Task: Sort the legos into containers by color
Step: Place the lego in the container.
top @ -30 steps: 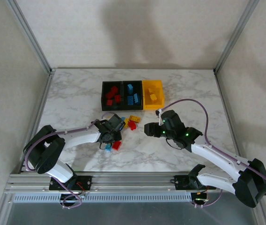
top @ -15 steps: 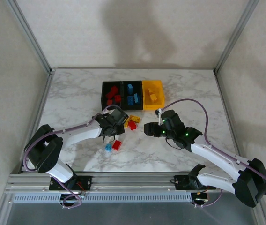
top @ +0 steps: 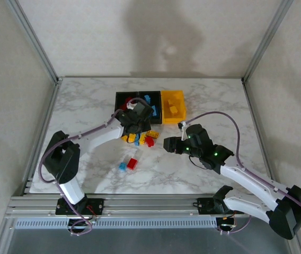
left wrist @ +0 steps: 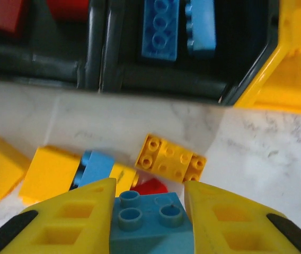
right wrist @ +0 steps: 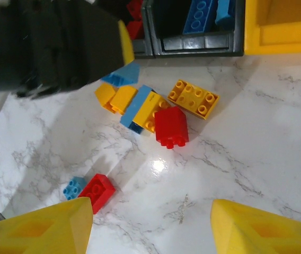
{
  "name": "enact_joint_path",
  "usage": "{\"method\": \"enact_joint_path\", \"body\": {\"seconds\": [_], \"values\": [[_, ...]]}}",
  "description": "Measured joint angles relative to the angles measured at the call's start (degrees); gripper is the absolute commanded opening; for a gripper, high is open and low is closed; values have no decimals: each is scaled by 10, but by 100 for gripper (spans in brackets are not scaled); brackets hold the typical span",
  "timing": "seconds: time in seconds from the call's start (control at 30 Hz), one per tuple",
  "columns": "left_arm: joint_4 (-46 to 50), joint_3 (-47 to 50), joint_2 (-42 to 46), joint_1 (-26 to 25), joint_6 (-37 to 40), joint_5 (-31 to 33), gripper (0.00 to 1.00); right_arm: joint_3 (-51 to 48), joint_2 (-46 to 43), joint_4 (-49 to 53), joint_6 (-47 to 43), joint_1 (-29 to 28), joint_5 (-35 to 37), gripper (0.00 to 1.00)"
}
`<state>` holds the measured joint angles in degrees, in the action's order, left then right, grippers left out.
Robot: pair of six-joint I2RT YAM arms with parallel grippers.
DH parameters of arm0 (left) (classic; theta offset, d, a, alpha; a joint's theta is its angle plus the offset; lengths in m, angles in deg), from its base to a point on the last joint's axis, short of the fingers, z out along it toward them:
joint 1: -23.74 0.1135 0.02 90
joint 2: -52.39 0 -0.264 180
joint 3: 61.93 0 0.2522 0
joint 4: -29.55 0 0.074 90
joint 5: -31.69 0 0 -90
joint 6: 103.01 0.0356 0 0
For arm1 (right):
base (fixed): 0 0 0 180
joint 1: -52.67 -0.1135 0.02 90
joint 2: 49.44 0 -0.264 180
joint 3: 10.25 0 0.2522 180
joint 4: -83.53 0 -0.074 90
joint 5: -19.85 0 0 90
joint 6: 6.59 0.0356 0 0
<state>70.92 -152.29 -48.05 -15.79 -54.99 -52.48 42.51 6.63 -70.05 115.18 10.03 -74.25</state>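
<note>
The left pincer point(left wrist: 149, 193) is closed narrow on a blue brick point(left wrist: 146, 225), studs up, above the desk point(top: 81, 106) just on the near side of the containers point(top: 162, 108). These 3 joined bins sit at the middle of the desk's far edge. The left black bin point(left wrist: 34, 58) holds red pieces, the middle black bin point(left wrist: 161, 84) holds blue bricks point(left wrist: 161, 26), and the yellow bin point(left wrist: 277, 79) is toward the right edge.

Loose legos point(top: 140, 138) lie bunched on the desk just near of the bins, among them a yellow 8-stud brick point(right wrist: 195, 98) and a red brick point(right wrist: 170, 127). Closer to the near edge, a small blue brick point(right wrist: 74, 187) touches a small red brick point(right wrist: 98, 191).

The right pincer point(right wrist: 150, 222) stands wide with nothing between its fingers, hovering over bare desk on the right-edge side of the bunch.
</note>
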Motion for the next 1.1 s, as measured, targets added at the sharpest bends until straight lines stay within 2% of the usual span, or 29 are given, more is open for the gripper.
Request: {"method": "enact_joint_path", "body": {"seconds": [0.4,0.83,1.1], "values": [[15,-190,-137,45,40,0,25,29,8,-1,11,3,21,61],[68,-425,-321,61,63,0,26,37,-14,9,22,4,43,61],[84,-482,-365,74,64,0,36,37,-43,24,24,4,59,61]]}}
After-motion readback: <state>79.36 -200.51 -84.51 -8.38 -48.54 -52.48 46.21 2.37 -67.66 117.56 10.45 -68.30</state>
